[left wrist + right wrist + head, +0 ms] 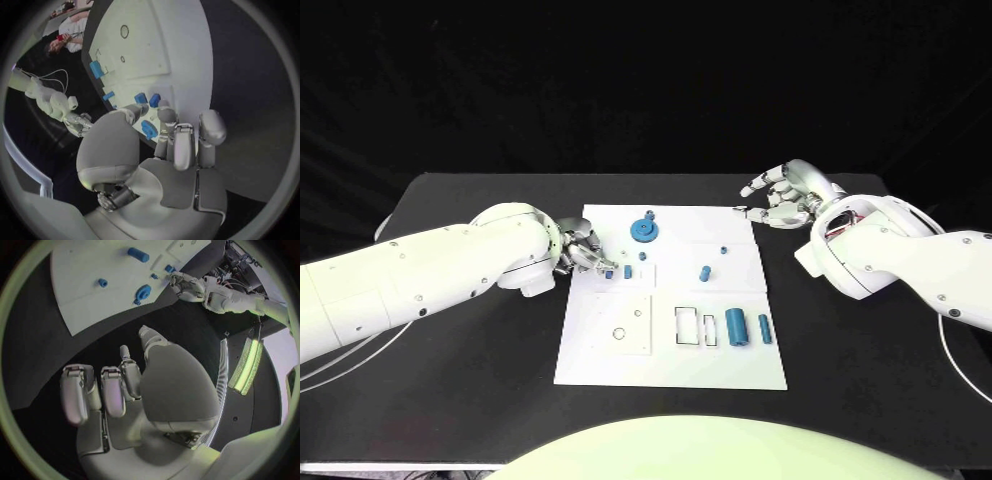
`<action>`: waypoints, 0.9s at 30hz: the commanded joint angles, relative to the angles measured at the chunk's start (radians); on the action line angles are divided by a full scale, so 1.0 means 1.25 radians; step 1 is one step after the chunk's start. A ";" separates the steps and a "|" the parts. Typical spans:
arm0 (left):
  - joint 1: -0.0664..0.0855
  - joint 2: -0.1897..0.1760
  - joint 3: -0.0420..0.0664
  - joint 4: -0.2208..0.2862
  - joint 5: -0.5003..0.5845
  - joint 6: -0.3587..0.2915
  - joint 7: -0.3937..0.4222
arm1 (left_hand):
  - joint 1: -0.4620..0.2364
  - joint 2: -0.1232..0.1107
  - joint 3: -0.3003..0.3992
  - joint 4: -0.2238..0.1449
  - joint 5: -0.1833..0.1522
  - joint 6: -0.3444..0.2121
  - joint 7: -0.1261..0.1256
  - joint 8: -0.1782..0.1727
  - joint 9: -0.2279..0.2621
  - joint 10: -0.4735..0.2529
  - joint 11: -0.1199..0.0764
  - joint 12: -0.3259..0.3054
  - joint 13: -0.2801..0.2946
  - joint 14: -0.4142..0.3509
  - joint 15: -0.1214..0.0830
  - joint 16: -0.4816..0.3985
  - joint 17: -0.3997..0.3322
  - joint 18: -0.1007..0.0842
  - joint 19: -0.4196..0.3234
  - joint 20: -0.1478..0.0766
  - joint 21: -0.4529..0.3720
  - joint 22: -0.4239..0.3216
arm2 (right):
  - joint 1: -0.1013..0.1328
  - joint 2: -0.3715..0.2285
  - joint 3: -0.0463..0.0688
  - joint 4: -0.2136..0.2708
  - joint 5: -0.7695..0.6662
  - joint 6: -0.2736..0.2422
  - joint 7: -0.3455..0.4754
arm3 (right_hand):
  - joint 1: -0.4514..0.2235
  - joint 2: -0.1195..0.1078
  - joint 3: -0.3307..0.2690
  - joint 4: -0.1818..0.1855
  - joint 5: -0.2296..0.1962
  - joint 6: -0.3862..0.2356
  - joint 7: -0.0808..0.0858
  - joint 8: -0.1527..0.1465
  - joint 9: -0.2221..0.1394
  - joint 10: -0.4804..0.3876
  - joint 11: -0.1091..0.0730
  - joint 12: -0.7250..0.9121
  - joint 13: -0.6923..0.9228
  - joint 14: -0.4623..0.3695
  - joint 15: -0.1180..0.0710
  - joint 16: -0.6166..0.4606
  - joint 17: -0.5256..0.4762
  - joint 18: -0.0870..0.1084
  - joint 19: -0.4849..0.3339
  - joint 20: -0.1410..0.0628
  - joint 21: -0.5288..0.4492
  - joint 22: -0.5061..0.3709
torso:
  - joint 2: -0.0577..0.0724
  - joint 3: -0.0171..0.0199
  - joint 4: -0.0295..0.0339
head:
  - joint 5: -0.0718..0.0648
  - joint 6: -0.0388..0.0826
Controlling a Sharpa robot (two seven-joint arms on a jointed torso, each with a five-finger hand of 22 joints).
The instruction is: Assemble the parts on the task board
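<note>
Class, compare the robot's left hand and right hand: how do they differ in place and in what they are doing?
The left hand is over the task board's left edge, its fingers at a small blue part; the right hand is off the board, over the black table by its far right corner, holding nothing. Both are silver.

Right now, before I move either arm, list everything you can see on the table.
board: one, white, middle of the table.
gear: one, blue, round, far end of the board.
large cylinder: one, blue, near right part of the board.
slim cylinder: one, blue, just right of the large cylinder.
small parts: a few, blue, mid-board; exact count unclear.
table: one, black, under the board.
left hand: silver, over the board's left edge, fingertips at a small blue part; whether it holds it is unclear.
right hand: silver, off the board's far right corner, fingers apart, holding nothing.
</note>
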 commanded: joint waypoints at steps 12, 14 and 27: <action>0.000 -0.003 0.012 0.000 0.103 -0.077 0.051 | -0.006 -0.004 -0.051 0.011 -0.058 -0.041 0.016 -0.002 0.000 -0.068 0.014 -0.071 -0.105 0.039 0.014 -0.019 0.042 0.009 -0.038 0.009 -0.032 -0.051 | -0.001 0.001 0.000 -0.002 -0.008 0.000 0.006 | -0.011 -0.001 0.006 0.001 0.004 0.002 -0.003 0.004 0.000 -0.004 -0.003 -0.006 0.066 0.065 -0.004 -0.007 0.126 0.008 0.050 -0.005 -0.010 0.165 | -0.001 0.0006 0.0003 | -0.003 0.007; 0.001 -0.004 0.013 -0.004 0.129 -0.104 0.068 | -0.006 -0.001 -0.069 0.011 -0.083 -0.059 0.023 -0.007 -0.003 -0.088 0.022 -0.082 -0.118 0.033 0.020 -0.026 0.026 0.013 -0.055 0.015 -0.047 -0.074 | -0.001 0.002 0.000 -0.002 -0.008 0.000 0.007 | -0.011 -0.001 0.006 0.001 0.004 0.002 -0.003 0.004 0.000 -0.004 -0.003 -0.006 0.066 0.065 -0.004 -0.007 0.126 0.008 0.050 -0.005 -0.010 0.165 | -0.002 0.0012 0.0003 | -0.003 0.009; 0.000 0.010 0.010 -0.007 0.075 -0.322 0.423 | 0.320 0.025 -0.046 -0.036 -0.090 -0.296 0.114 -0.041 -0.079 -0.382 0.113 -0.166 -0.221 -0.331 0.106 -0.352 -0.507 0.059 -0.313 0.095 -0.328 -0.378 | -0.002 0.000 0.000 -0.005 -0.006 -0.001 0.013 | -0.012 0.001 0.010 0.000 0.006 0.002 -0.003 0.005 0.000 -0.016 -0.004 -0.021 0.053 0.058 -0.004 -0.021 0.102 0.020 0.030 -0.005 -0.061 0.138 | 0.000 -0.0002 0.0031 | -0.010 0.022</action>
